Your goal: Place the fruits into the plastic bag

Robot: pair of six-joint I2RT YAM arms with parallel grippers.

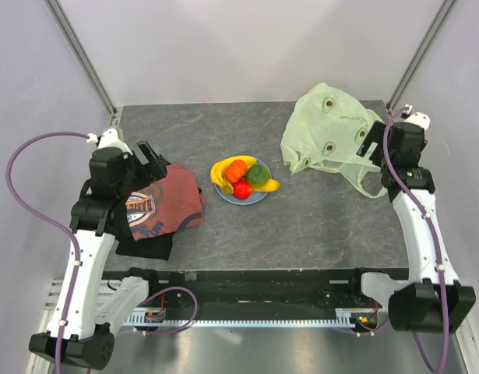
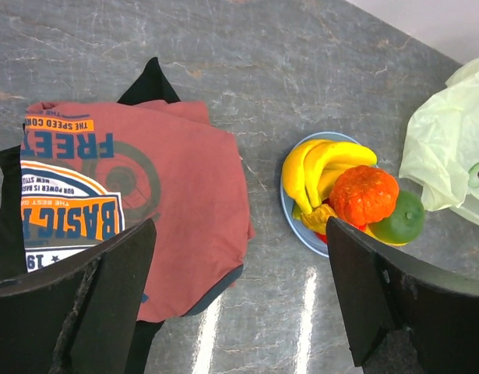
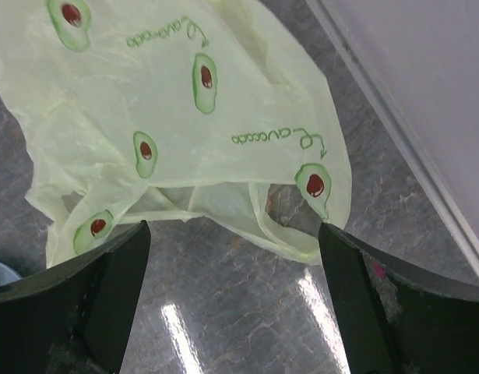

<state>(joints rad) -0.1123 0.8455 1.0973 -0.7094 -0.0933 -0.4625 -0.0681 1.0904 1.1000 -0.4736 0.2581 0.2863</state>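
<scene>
This is looking like a robotics lab cell; plain pale wall panels [image 1: 247, 47] are enclosing a grey marbled table [image 1: 317, 226]; aluminium posts [image 1: 78, 51] are framing its far corners; purple cables [image 1: 10, 171] are looping from the left arm [image 1: 85, 257] and right arm [image 1: 417, 218], bolted beside a wiring rail [image 1: 247, 319].

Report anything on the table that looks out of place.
Nothing is spilled or damaged. The fruits sit piled on the plate. Odd one out: a rumpled T-shirt on the left, and the bag lies crumpled flat.
</scene>
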